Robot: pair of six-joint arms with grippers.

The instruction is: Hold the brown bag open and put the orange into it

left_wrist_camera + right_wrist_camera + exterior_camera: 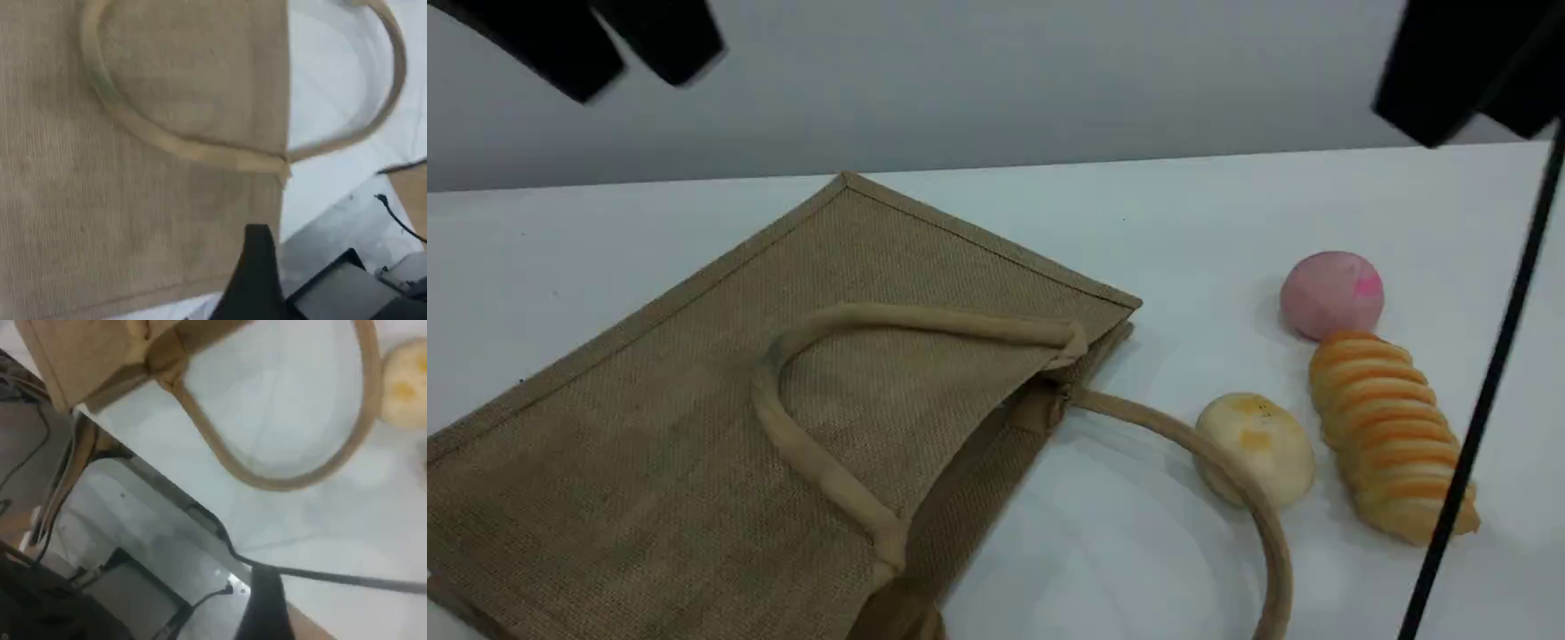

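Across the left half of the white table [1227, 204] the brown bag [694, 400] is lying flat on its side, its far corner pointing toward the table's back edge, where the grey wall [996, 89] is beginning, and its body is running off the scene view's left and bottom edges. Its trimmed mouth edge is facing right and appears to be lying nearly closed. One handle [925, 320] is resting folded back on the cloth, and the other handle [1272, 542] is looping out over bare tabletop. The orange is not showing in any view, and whether it is sitting inside the bag cannot be told. Right of the loop, a pale bun [1258, 444] is sitting just against the handle's outer side, a striped bread roll [1392, 436] is lying beside it, and a pink ball [1332, 295] appears to be touching the roll's far end. A black cable [1485, 400] is slanting across in front of the roll. Open tabletop is showing inside the loop, behind the bag, and around the foods. The left gripper [633, 82] is hanging high above the bag with its dark fingers spread wide and gripping nothing. The right gripper [1480, 124] is hanging above the table's far right, likewise wide and clear of everything. The left fingertip [257, 267] is showing over the bag's cloth near the mouth edge, and the right fingertip [267, 607] is showing past the table's near edge.
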